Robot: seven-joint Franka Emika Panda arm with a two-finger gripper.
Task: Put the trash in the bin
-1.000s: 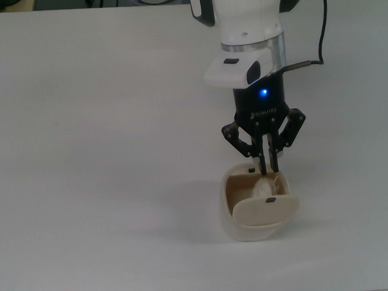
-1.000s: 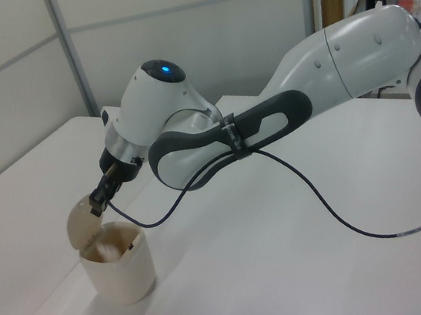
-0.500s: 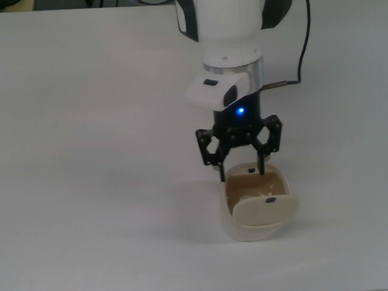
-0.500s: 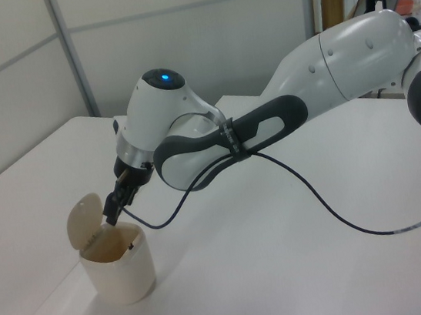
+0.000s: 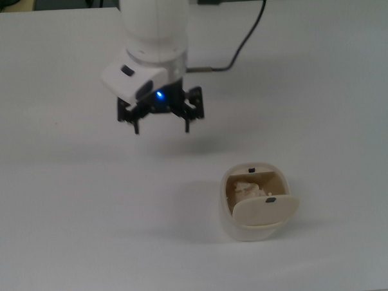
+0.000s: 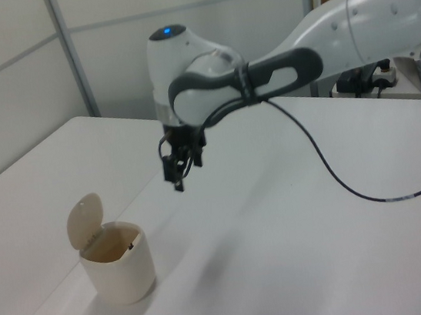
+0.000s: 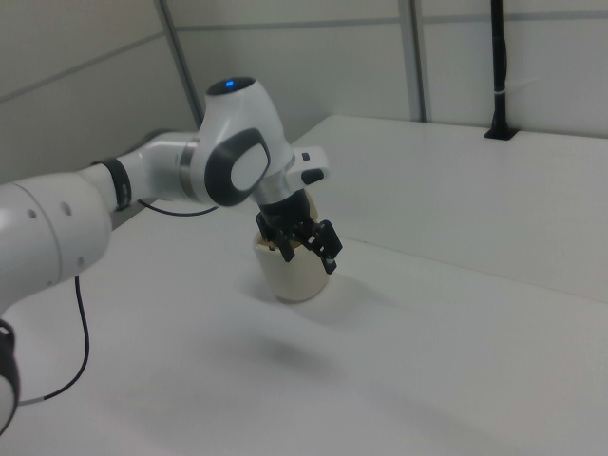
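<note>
One bin [image 5: 258, 210] is standing on one white counter [image 5: 67, 190], and one crumpled wad of trash [image 5: 246, 189] is lying inside it. One robot arm [image 6: 277, 71] is reaching over the counter, carrying one claw [image 5: 160, 118] with two fingers, and one black cable [image 6: 338, 179] is trailing from it.

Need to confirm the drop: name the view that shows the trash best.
The top view: it looks down into the open bin, where the trash lies. The left view shows the whole bin and its raised lid, but not the trash; in the right view the open gripper partly covers the bin.
</note>
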